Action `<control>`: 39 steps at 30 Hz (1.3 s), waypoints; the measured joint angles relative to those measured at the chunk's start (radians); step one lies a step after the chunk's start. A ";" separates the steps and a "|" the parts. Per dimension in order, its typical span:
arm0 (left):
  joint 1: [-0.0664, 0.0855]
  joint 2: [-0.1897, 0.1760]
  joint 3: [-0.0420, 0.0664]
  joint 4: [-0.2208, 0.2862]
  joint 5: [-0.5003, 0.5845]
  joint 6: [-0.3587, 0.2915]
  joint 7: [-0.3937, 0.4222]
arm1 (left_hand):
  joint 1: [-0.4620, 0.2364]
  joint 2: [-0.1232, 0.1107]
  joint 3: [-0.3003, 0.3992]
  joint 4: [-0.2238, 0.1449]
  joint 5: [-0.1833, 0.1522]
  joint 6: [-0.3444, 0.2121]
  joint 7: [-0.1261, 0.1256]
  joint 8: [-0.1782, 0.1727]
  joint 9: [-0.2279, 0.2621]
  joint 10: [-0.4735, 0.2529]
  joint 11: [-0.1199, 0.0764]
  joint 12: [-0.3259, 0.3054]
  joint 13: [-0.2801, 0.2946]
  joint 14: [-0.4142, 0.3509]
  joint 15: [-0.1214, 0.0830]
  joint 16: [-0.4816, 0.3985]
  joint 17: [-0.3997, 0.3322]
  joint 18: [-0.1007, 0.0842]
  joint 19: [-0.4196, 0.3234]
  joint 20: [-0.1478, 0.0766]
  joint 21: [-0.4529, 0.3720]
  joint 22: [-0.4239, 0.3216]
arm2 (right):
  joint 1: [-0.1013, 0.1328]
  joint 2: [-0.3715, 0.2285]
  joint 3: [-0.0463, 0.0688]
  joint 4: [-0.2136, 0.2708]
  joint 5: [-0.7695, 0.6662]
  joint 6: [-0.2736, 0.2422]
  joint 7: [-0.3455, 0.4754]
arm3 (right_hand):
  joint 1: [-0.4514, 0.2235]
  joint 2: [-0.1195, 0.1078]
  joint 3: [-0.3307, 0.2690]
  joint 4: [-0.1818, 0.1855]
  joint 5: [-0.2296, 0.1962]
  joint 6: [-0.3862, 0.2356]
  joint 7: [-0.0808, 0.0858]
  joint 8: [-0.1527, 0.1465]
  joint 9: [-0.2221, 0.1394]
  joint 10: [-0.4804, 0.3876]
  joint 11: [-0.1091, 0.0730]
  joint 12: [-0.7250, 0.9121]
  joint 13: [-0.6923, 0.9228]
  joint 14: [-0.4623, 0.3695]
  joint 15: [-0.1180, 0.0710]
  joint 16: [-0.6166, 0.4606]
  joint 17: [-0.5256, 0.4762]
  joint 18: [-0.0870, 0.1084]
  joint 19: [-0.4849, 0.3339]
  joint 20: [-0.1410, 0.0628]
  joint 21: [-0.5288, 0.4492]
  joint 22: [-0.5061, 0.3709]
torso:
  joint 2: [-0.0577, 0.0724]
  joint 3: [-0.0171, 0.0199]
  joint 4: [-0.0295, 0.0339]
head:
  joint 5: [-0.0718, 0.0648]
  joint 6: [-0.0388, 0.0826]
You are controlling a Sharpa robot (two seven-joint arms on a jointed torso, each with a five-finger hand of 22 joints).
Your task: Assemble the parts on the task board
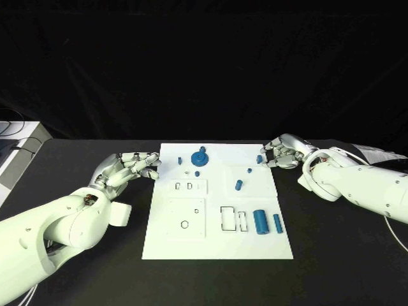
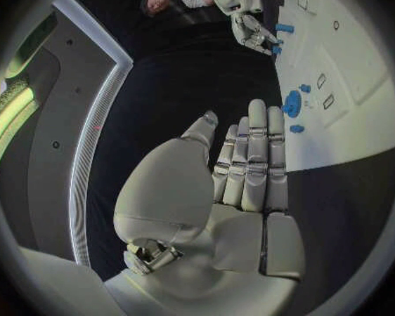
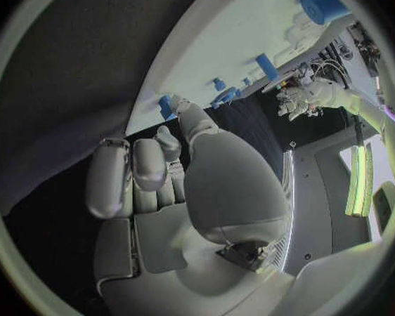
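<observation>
The task board (image 1: 213, 242) lies flat in the middle of the black desk (image 1: 351, 255). On it we see a blue gear-shaped part (image 1: 200, 157) near the far edge, a small blue peg (image 1: 239, 185) near the centre, and two blue cylinders (image 1: 260, 221) lying side by side toward the right near corner, just beside a rectangular cut-out (image 1: 229, 218). We see the left hand (image 1: 131, 167) just beside the board's far left corner; in the left wrist view its fingers (image 2: 254, 158) are extended close together and hold nothing. The right hand (image 1: 285, 153) sits at the board's far right corner with fingers curled in near a small blue part (image 1: 259, 159). We cannot tell whether it grips that part.
</observation>
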 measured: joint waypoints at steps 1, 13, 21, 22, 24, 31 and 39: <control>0.000 0.000 0.000 0.000 0.000 0.000 0.000 | 0.000 0.000 0.000 0.000 0.000 0.000 0.000 0.000 0.000 0.000 0.000 0.000 0.000 0.000 0.000 0.000 0.000 0.000 0.000 0.000 0.000 0.000 | 0.000 0.001 0.000 -0.001 0.000 0.003 0.000 | 0.000 0.000 0.000 0.000 0.000 0.000 0.000 0.000 0.000 0.000 0.000 0.000 0.000 0.000 0.000 0.000 0.000 0.000 0.000 0.000 0.000 0.000 | 0.000 0.0000 0.0000 | 0.001 0.001; 0.000 0.002 0.000 -0.002 0.000 0.000 0.000 | 0.000 0.000 0.000 0.000 0.000 0.000 0.000 0.000 0.000 0.000 0.000 0.000 0.000 0.000 0.000 0.000 0.000 0.000 0.000 0.000 0.000 0.000 | -0.002 0.015 0.002 -0.015 -0.001 0.022 -0.009 | 0.000 0.000 -0.002 0.003 0.000 0.003 -0.004 0.000 0.000 0.007 -0.004 0.004 0.003 0.000 0.000 0.000 0.002 0.000 0.000 0.000 0.000 0.000 | 0.000 0.0002 -0.0012 | 0.005 0.001; 0.000 0.003 0.000 -0.003 0.000 0.000 0.000 | 0.000 0.000 0.004 -0.004 0.000 0.000 0.000 0.000 0.000 0.000 0.000 0.000 0.000 0.000 0.000 0.000 0.001 0.000 0.000 0.000 0.000 0.000 | -0.003 0.033 0.002 -0.038 -0.001 0.028 -0.017 | -0.007 0.007 0.003 0.009 0.000 0.006 -0.002 0.000 0.000 0.007 -0.004 0.004 0.004 0.000 0.000 0.000 0.002 0.000 0.000 0.000 0.000 0.000 | 0.000 0.0002 -0.0006 | 0.004 0.001; 0.000 0.003 0.000 -0.003 0.000 0.000 0.000 | 0.000 0.000 0.004 -0.004 0.000 0.000 0.000 0.000 0.000 0.000 0.000 0.000 0.000 0.000 0.000 0.000 0.001 0.000 0.000 0.000 0.000 0.000 | -0.003 0.035 0.002 -0.041 -0.001 0.028 -0.017 | -0.007 0.007 0.003 0.009 0.000 0.006 -0.002 0.000 0.000 0.007 -0.004 0.004 0.004 0.000 0.000 0.000 0.002 0.000 0.000 0.000 0.000 0.000 | 0.000 0.0002 -0.0005 | 0.004 0.001; 0.000 0.004 0.000 -0.003 0.000 0.000 0.000 | 0.000 0.000 0.004 -0.004 0.000 0.000 0.000 0.000 0.000 0.000 0.000 0.000 0.000 0.000 0.000 0.000 0.001 0.000 0.000 0.000 0.000 0.000 | -0.003 0.039 0.002 -0.046 -0.001 0.030 -0.019 | -0.007 0.007 0.003 0.009 0.000 0.006 -0.002 0.000 0.000 0.009 -0.002 0.004 0.004 0.000 0.000 0.000 0.002 0.000 0.000 0.000 0.000 0.000 | 0.000 -0.0003 0.0001 | 0.004 0.001; -0.001 0.005 0.000 -0.004 0.000 0.000 0.000 | 0.000 0.000 0.004 -0.004 0.000 0.000 0.000 0.000 0.000 0.000 0.000 0.000 0.000 0.000 0.000 0.000 0.001 0.000 0.000 0.000 0.004 0.000 | -0.003 0.049 0.001 -0.058 -0.001 0.036 -0.024 | -0.007 0.007 0.003 0.009 0.000 0.007 -0.003 0.000 0.000 0.009 -0.002 0.004 0.004 0.000 0.000 0.000 0.002 0.000 0.000 0.000 0.000 0.000 | 0.000 -0.0011 0.0008 | 0.006 -0.001; -0.001 0.004 0.000 -0.004 0.000 0.000 -0.001 | 0.000 0.000 0.004 -0.004 0.000 0.000 0.000 0.000 0.000 0.000 0.000 0.000 0.000 0.000 0.000 0.000 0.001 0.000 0.000 0.000 0.003 0.000 | -0.003 0.056 0.001 -0.067 0.000 0.042 -0.027 | -0.012 0.012 0.003 0.008 0.000 0.009 -0.005 0.000 0.000 0.009 -0.002 0.007 0.008 0.000 0.000 0.000 0.004 0.000 0.000 0.000 0.000 0.000 | 0.000 -0.0011 -0.0001 | 0.009 -0.002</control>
